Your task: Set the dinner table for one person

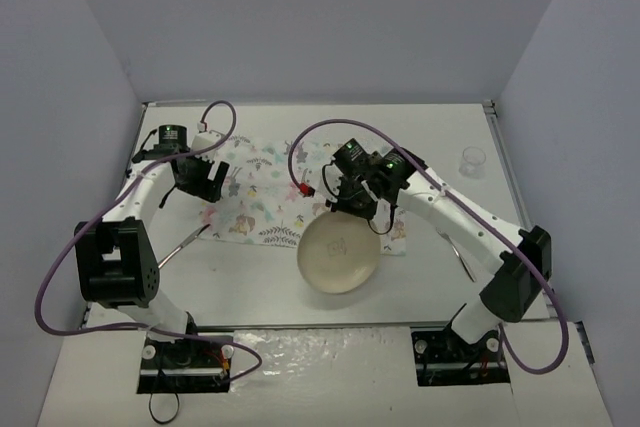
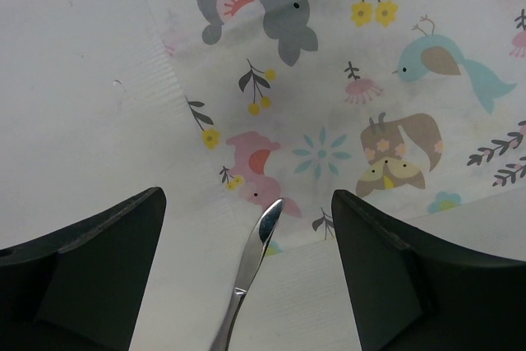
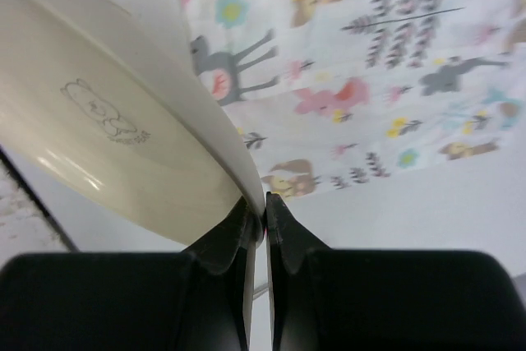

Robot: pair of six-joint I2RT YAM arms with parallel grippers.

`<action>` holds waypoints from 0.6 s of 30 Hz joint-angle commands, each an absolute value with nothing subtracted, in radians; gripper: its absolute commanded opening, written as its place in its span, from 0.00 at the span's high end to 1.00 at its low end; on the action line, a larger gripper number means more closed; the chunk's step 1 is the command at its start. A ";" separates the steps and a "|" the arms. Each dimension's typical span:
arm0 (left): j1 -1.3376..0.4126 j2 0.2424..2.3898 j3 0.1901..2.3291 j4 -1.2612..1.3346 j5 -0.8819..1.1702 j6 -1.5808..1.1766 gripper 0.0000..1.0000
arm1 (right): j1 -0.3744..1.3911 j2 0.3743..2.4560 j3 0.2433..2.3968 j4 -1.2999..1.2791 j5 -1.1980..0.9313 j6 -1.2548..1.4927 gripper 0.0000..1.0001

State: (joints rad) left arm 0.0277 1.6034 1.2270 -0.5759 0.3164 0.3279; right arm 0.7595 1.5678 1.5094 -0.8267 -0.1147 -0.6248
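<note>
A cream plate (image 1: 340,255) with a small bear drawing (image 3: 123,121) is at the near right corner of the floral placemat (image 1: 265,187) on the white dinner table (image 1: 430,127). My right gripper (image 1: 352,209) (image 3: 265,203) is shut on the plate's far rim, and the plate looks tilted. My left gripper (image 1: 205,192) (image 2: 246,196) hangs open over the placemat's left edge (image 2: 329,80). A silver knife (image 1: 180,245) (image 2: 255,260) lies below it between the fingers, untouched, its tip just reaching the cloth.
A small clear glass (image 1: 473,160) stands at the far right of the table. White walls close in the table on the left, back and right. Purple cables loop from both arms above the surface.
</note>
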 commanded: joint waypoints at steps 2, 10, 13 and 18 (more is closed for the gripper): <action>0.037 1.601 1.268 -0.559 0.322 0.328 0.20 | 0.666 1.703 1.736 -0.802 -0.209 -0.656 1.00; 0.044 1.576 1.239 -0.538 0.327 0.327 0.20 | 0.612 1.984 2.095 -0.752 -0.297 -0.639 1.00; 0.048 1.589 1.244 -0.547 0.327 0.333 0.20 | 0.613 2.082 2.179 -0.753 -0.312 -0.645 1.00; 0.054 1.601 1.235 -0.540 0.333 0.342 0.20 | 0.602 2.205 2.278 -0.756 -0.326 -0.635 1.00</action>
